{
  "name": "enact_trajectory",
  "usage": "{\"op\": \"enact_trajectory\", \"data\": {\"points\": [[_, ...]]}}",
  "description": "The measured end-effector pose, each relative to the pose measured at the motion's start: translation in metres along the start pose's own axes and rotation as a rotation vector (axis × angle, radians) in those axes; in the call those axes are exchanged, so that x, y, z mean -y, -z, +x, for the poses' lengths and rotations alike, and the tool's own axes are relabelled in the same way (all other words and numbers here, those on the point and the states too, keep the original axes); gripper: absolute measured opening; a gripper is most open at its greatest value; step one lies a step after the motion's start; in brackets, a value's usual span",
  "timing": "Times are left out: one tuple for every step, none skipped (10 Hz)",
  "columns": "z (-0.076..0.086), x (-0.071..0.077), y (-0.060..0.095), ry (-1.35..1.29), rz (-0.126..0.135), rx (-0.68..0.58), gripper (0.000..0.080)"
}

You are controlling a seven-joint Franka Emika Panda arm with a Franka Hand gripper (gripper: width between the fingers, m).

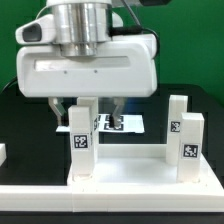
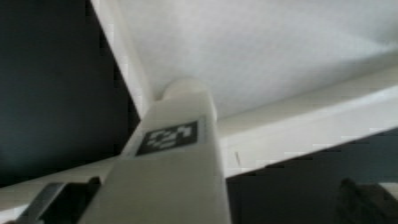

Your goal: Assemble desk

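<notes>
In the exterior view the tabletop (image 1: 125,172) lies upside down at the table's near edge, with four legs standing on it. The near left leg (image 1: 81,138) and near right leg (image 1: 187,142) carry black-and-white tags, with no readable words. The gripper (image 1: 86,104) is open at the left leg's top. Open space separates the two near legs.

In the wrist view the same leg (image 2: 175,165) shows one tag (image 2: 171,136); the tabletop rim (image 2: 160,50) runs behind it.

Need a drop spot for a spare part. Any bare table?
Bare black table on the exterior view's left of the gripper. The tabletop has upright legs at its left and right ends, marker board behind.
</notes>
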State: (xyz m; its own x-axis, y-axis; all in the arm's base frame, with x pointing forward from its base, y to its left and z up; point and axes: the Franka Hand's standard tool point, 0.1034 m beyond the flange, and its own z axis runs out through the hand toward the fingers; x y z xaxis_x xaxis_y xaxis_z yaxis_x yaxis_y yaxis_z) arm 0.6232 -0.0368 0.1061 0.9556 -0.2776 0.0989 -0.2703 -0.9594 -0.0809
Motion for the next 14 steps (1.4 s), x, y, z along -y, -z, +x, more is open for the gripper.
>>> {"op": "enact_trajectory", "data": {"points": [[0.0008,-0.0018,0.0006,-0.026,-0.001,-0.002,0.0602],[0.0006,-0.0019,0.0003,-0.041,-0.001,-0.001,0.0602],[0.0006,-0.0018,0.0002,-0.063,-0.001,-0.001,0.0462],[0.0007,-0.0025,0.0000,-0.129,-0.002,-0.001,0.0330],[0.0007,-0.0061,-0.0003,-0.222,-0.006,-0.002,0.0330],[0.0005,-0.0059,-0.0006,-0.293,-0.006,-0.001,0.0294],[0.0005,-0.0062,-0.0007,-0.332,-0.006,-0.001,0.0293],[0.0005,-0.0060,-0.0015,-0.430,-0.006,0.000,0.0293],[0.0031,-0.0057,-0.0028,-0.572,-0.007,0.003,0.0293],[0.0056,-0.0059,-0.0033,-0.735,-0.005,0.008,0.0293],[0.0064,-0.0061,-0.0038,-0.880,0.005,0.012,0.0293],[0.0075,-0.0072,-0.0041,-1.058,0.031,0.022,0.0293],[0.0078,-0.0076,-0.0043,-1.198,0.061,0.029,0.0294],[0.0073,-0.0075,-0.0042,-1.226,0.066,0.025,0.0294]]}}
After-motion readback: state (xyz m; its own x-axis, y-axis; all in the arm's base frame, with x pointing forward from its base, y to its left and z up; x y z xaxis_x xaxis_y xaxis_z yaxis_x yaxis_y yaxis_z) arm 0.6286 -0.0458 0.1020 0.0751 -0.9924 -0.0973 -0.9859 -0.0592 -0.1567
